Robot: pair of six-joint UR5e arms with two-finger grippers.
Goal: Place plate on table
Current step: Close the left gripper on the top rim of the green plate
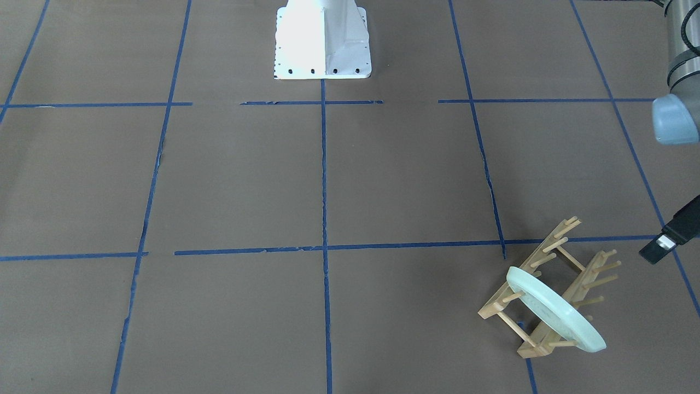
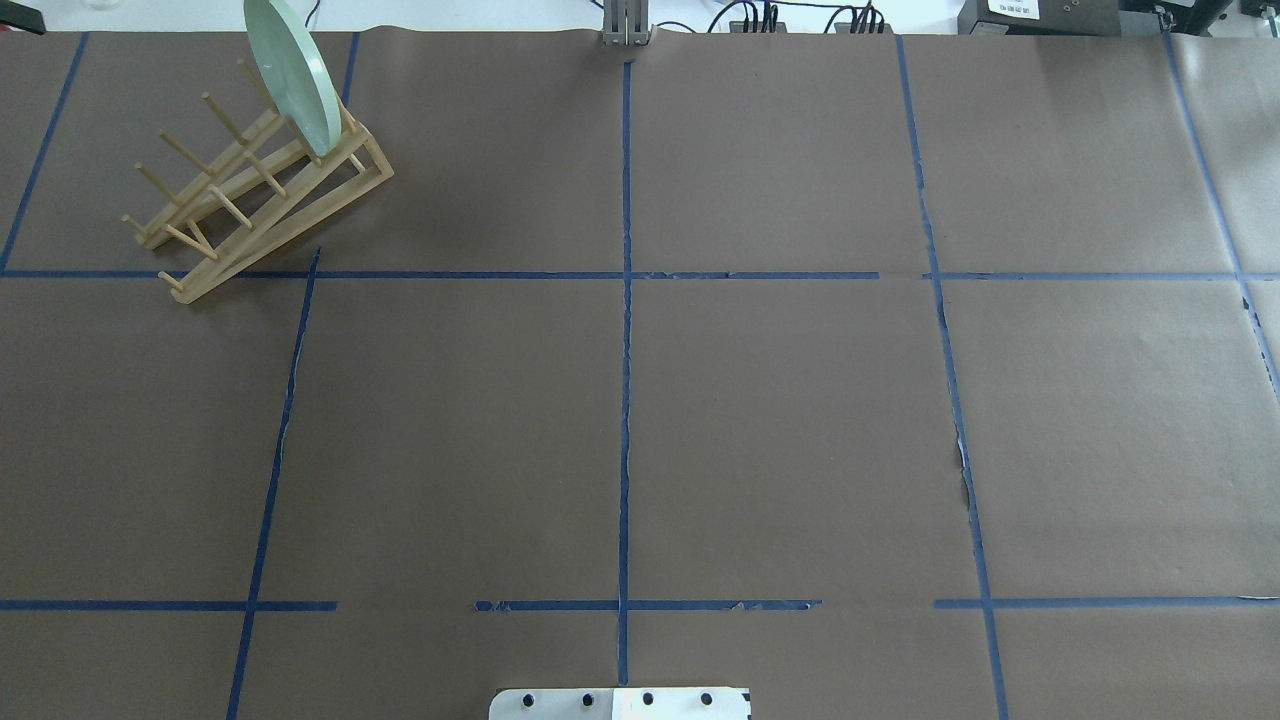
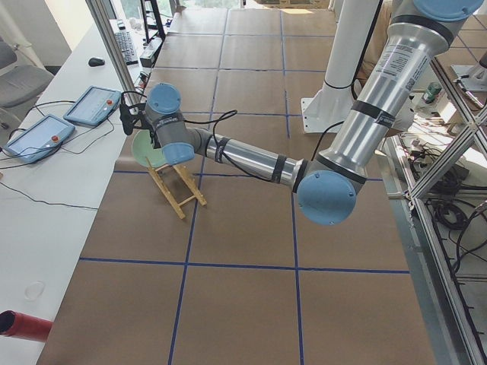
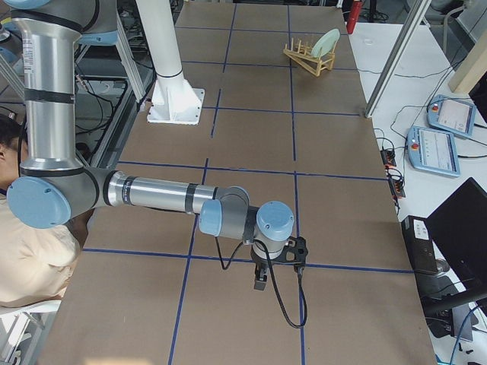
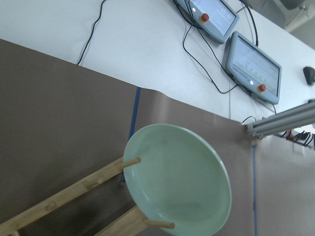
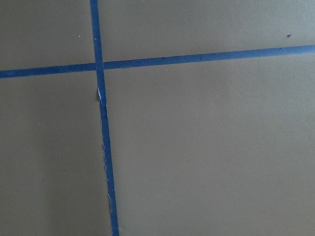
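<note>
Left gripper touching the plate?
Apart. The front-facing view shows the left gripper off to the side of the plate, with bare table and pegs of the wooden rack between them. The left wrist view shows no finger on the plate.

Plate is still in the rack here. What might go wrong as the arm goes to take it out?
1. The plate stands on edge in the rack. A pull that is not clean might catch the wood and drag or tip the rack.
2. The plate leans at the rack's end, so a nudge from the left gripper before it has a hold might knock it onto the table.
</note>
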